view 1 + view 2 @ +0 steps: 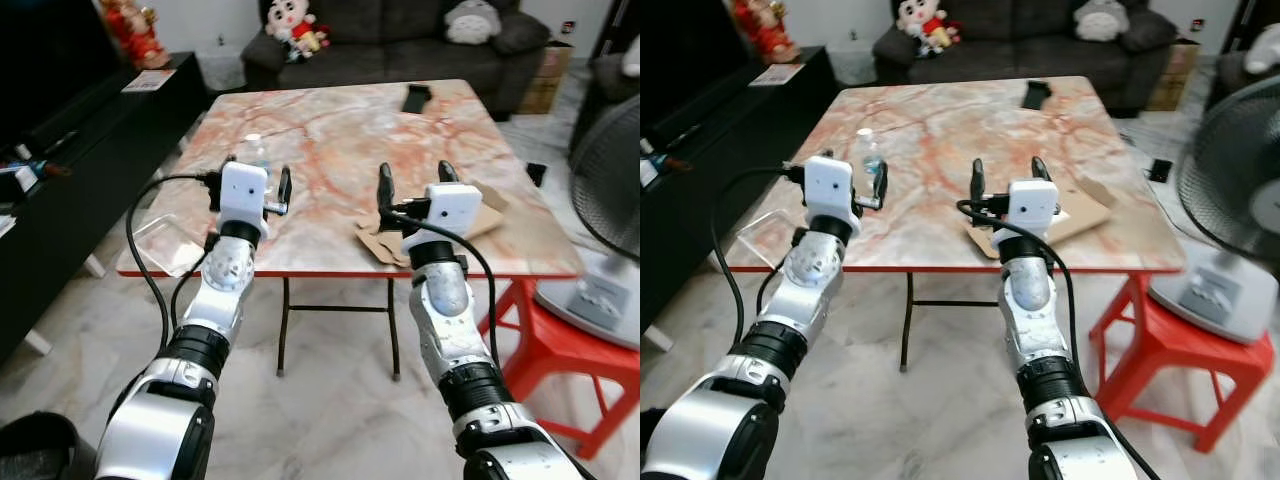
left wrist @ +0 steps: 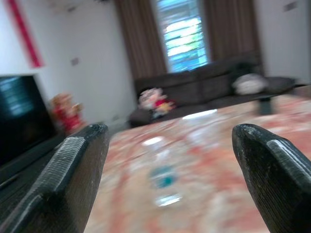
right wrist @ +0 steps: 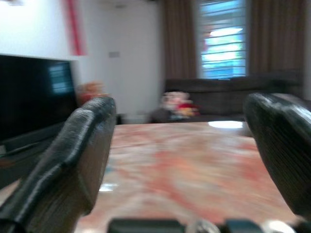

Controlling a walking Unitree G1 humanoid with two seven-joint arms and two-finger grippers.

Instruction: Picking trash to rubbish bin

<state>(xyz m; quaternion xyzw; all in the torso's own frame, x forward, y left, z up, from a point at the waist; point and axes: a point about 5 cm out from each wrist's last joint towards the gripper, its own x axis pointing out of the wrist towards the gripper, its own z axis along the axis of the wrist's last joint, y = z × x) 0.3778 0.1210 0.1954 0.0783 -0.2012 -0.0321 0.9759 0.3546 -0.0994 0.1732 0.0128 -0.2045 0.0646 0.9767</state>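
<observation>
Now both grippers hover at the tabletop [image 1: 330,130] edge, jaws open; left gripper [image 1: 258,186] should straddle the bottle [image 1: 256,153] squarely; right gripper [image 1: 413,190] over cardboard [image 1: 480,215].

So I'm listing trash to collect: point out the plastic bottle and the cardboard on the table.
plastic bottle [image 1: 869,150], right eye view, on its label.
cardboard [image 1: 487,215], left eye view, on its flat right part.
</observation>
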